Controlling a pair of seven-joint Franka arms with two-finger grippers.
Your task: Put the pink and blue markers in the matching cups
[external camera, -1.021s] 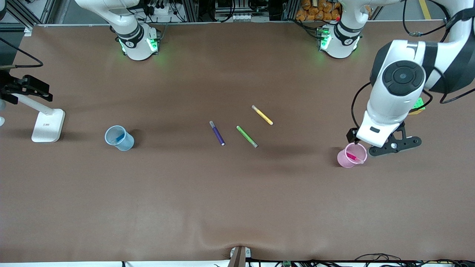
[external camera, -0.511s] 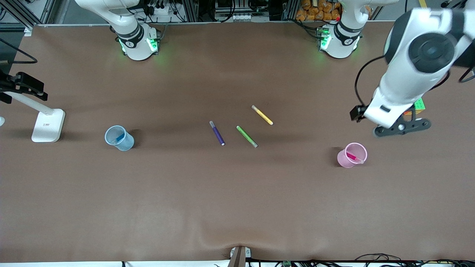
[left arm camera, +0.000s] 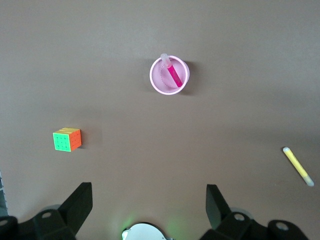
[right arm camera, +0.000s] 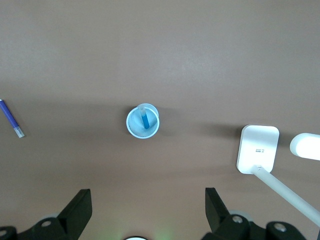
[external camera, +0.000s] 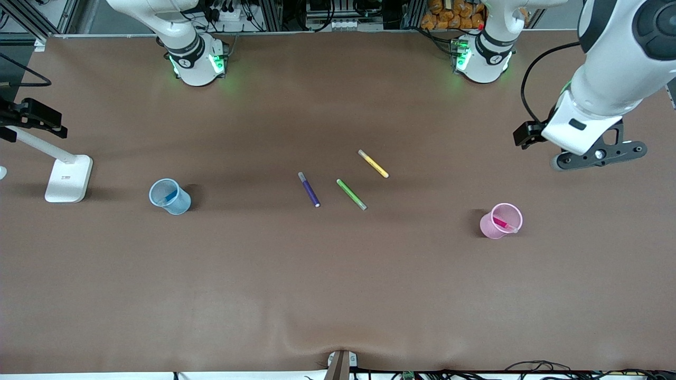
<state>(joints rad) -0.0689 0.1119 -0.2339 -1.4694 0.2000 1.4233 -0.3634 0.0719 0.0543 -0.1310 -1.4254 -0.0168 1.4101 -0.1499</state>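
Brown table (external camera: 338, 274); a white lamp stand (external camera: 66, 179) on it.

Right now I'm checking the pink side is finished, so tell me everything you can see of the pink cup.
The pink cup is a small round cup of translucent-looking light pink plastic with a paler rim. It stands upright on the brown table, toward the left arm's end, nearer the front camera than the loose pens. The pink marker leans inside it, pale cap end resting on the rim. No gripper touches it.

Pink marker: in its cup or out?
In. The pink marker stands tilted inside the pink cup, cap end resting on the rim.
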